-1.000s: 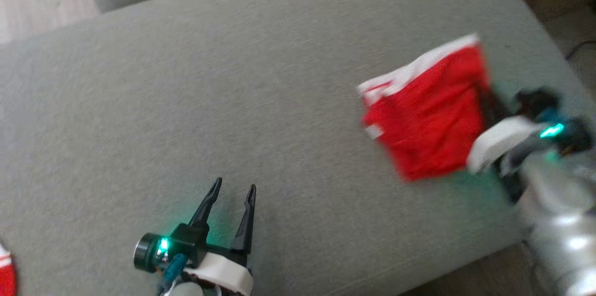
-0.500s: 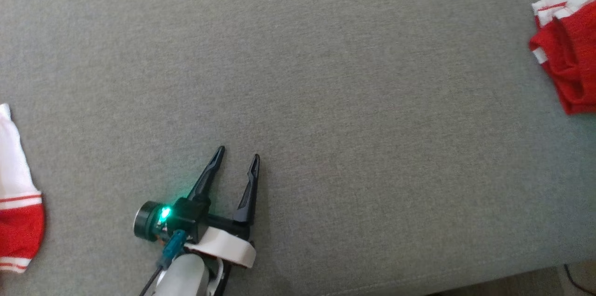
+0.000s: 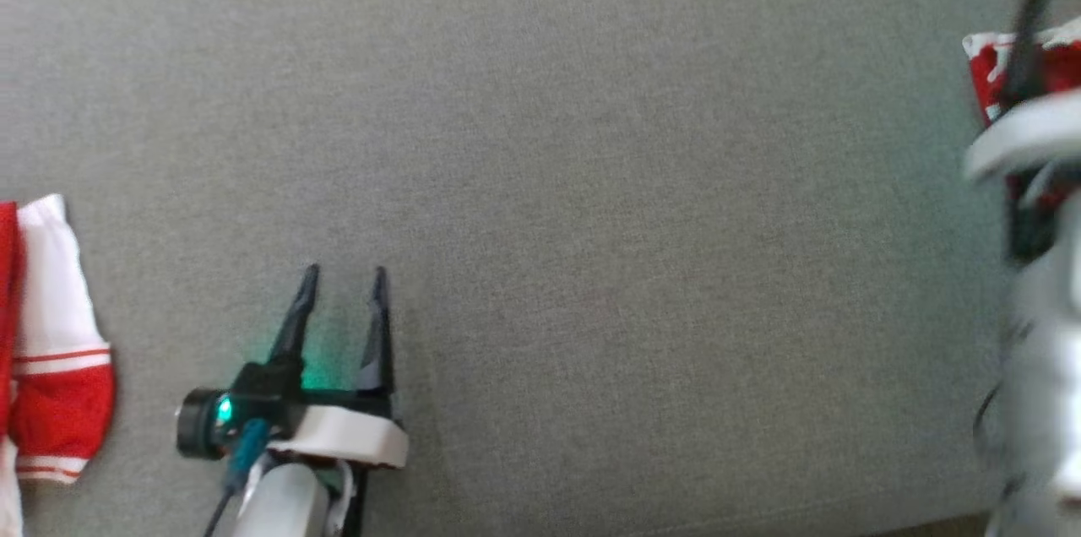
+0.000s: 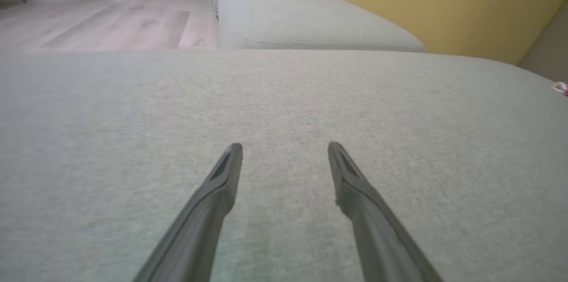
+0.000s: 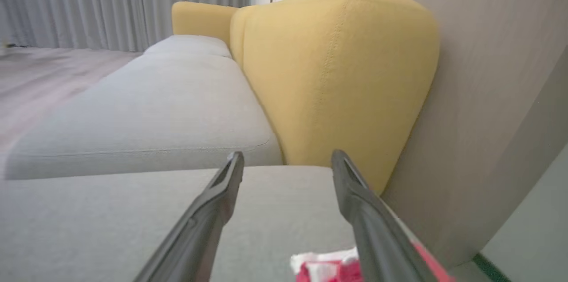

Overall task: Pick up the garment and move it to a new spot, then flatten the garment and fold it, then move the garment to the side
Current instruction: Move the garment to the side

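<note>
The red-and-white garment [image 3: 981,79] lies bunched on the right end of the grey seat cushion [image 3: 591,182], partly hidden in the head view by the blurred right arm. In the right wrist view the garment [image 5: 326,269] sits just below the right gripper [image 5: 287,155], whose two dark fingers stand wide apart with nothing between them. Beyond them rises a yellow backrest [image 5: 337,73]. Well to the left, the left gripper [image 3: 345,273] hovers over bare cushion near the front edge, fingers spread and empty. A second red-and-white garment [image 3: 59,351] lies at the far left.
</note>
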Controlling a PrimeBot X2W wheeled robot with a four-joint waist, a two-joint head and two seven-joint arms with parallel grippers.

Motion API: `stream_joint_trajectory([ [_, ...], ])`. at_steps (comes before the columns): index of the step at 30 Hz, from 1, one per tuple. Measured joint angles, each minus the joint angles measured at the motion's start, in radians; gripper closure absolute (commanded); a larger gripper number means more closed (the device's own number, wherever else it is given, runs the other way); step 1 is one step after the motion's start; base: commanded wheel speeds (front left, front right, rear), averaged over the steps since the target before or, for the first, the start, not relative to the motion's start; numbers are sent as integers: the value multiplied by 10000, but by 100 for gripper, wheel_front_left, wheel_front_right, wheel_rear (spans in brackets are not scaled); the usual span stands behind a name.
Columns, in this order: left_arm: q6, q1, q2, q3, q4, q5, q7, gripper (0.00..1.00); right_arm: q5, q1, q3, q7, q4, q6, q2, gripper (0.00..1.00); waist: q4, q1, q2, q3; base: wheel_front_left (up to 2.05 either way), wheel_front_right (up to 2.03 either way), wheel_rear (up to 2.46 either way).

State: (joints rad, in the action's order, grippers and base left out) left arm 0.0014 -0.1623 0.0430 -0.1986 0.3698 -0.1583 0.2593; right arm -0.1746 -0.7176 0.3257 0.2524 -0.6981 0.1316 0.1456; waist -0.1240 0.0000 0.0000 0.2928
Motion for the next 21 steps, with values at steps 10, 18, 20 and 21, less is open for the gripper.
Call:
stream_joint_trajectory([
  [10, 174, 533, -8, 1336, -508, -2, 0, 0, 1691, 3170, -1814, -2, 1707, -2, -813, 0, 399, -1, 0, -795, 0, 0, 0],
  [18, 259, 1279, -10, 1929, -531, -15, 0, 0, 2516, 5068, -3273, -2, 2036, 0, -924, 0, 592, -2, 0, -1670, 0, 0, 0],
  [20, 247, 1499, 2, 2031, -523, -13, 0, 0, 2642, 5344, -3534, -2, 2034, 0, -943, 0, 623, -2, 0, -1913, 0, 0, 0],
  [21, 245, 1620, 0, 2034, -520, -13, 0, 0, 2713, 5459, -3609, -2, 2042, -2, -955, 0, 639, -2, 0, -2040, 0, 0, 0],
])
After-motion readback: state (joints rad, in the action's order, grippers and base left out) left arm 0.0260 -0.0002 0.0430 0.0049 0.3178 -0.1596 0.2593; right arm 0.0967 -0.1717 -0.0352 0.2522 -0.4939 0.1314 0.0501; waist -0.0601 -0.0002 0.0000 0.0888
